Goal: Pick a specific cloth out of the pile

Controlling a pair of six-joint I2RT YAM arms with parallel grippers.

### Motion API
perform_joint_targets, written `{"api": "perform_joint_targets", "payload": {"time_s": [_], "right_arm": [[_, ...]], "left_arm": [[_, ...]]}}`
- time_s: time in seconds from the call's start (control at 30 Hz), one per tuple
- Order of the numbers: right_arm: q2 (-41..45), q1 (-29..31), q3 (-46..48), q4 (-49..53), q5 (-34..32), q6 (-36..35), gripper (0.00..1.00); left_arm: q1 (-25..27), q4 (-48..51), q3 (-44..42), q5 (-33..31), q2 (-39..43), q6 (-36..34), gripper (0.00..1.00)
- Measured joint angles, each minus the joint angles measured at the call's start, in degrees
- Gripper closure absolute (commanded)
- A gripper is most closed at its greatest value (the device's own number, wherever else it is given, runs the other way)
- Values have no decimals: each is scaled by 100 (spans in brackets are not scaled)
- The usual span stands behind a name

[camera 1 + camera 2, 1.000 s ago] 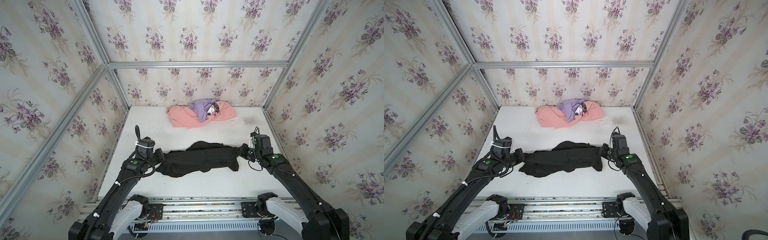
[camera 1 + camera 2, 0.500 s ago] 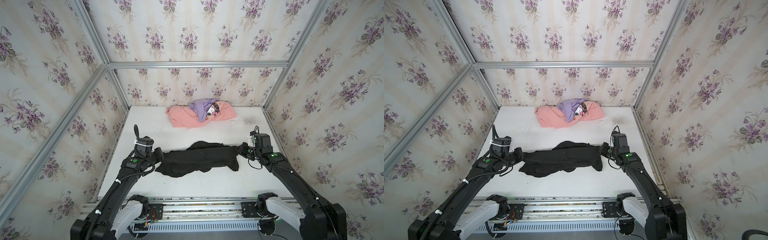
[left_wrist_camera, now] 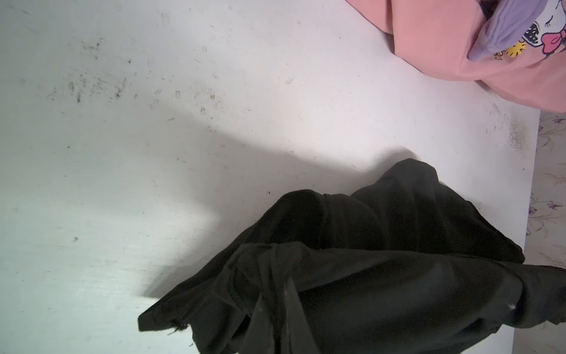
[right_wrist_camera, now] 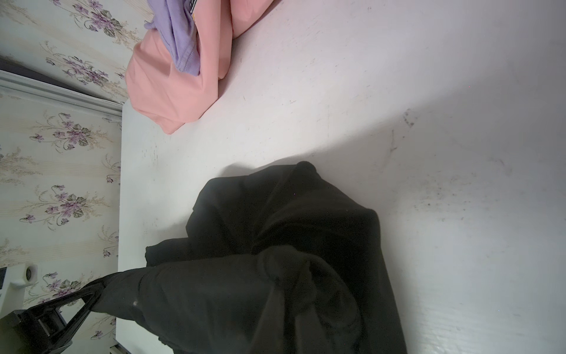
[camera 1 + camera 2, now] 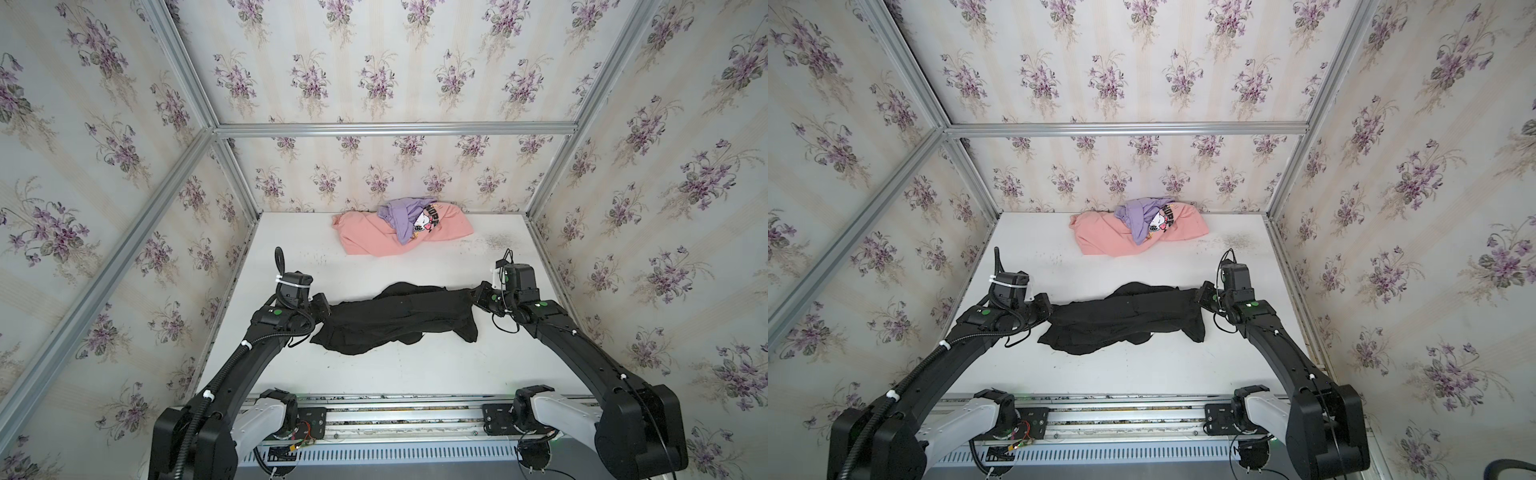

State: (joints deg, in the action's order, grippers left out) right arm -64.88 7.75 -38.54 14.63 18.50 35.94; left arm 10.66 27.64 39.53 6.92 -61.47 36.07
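A black cloth (image 5: 399, 320) is stretched sideways between two robot arms. It lies well apart from the pile (image 5: 365, 239), on the side of the pile that faces the robot's base. The left pincer (image 5: 322, 305) is closed on one bunched end of the cloth and the right pincer (image 5: 478, 296) is closed on the other. Each wrist view shows dark fabric gathered into a wad close to the camera.

The pile is a salmon-pink sweatshirt (image 5: 1100, 241) with a cartoon print and a lilac garment (image 5: 1133, 214) lying on top of it.

The step in hand looks like laying the chosen cloth out clear of the pile. To do it well, both arms should hold an even pull and move together. They should lower the cloth on the robot's side of the pile so that no fold drags into the pink sweatshirt.

The cloth is plain matt black, soft and heavily creased. Loose folds droop from its edge away from the pile onto the white worktop (image 5: 415, 374). No straps can be made out.
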Motion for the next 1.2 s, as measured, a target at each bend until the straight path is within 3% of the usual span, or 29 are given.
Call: {"api": "perform_joint_targets", "payload": {"time_s": [0.4,0.5,0.77,0.83,1.1,1.2], "right_arm": [[-339,0,7,-278,22,-66,98],[-398,0,17,-317,24,-90,93],[-623,0,-79,-328,26,-162,64],[-684,0,-186,-332,76,-232,52],[-387,-4,-409,94,101,-505,19],[-136,-4,-358,238,66,-647,8]], "left_arm": [[0,-448,-219,-2,-205,66,93],[0,-525,-297,0,-208,111,90],[-2,-612,-256,-28,-249,160,70],[-9,-627,-197,-28,-179,162,60],[-7,-656,-278,48,380,151,14],[-7,-599,-507,188,623,190,8]]}}
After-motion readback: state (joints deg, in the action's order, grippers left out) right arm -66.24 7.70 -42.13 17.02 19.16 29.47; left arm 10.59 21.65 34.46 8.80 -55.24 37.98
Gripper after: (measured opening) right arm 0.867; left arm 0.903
